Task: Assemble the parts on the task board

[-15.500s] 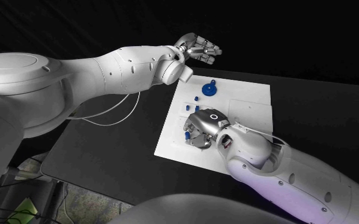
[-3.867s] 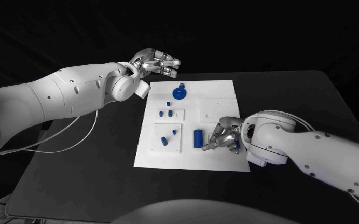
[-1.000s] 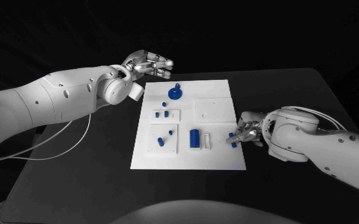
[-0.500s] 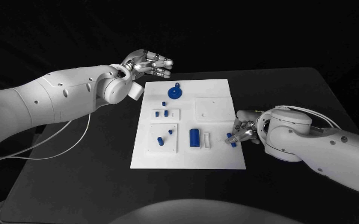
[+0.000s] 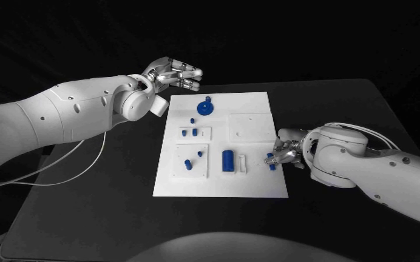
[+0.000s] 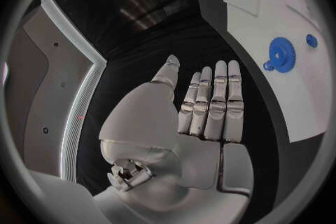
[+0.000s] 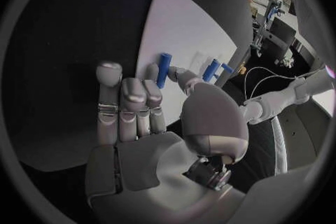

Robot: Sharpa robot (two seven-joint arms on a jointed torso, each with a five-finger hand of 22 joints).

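Your right hand [image 5: 284, 154] pinches a blue peg [image 7: 163, 69] at its fingertips, over the board [image 5: 254, 186] edge. Your left hand [image 5: 175, 74] hovers beyond the board, fingers apart, holding nothing.

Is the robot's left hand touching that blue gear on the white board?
Apart. In the left wrist view, dark table separates the left hand from the blue gear.

The right hand [image 7: 150, 123] pinches a blue peg [image 7: 163, 69] in its fingers [image 7: 125, 102] over the task board [image 7: 182, 33].
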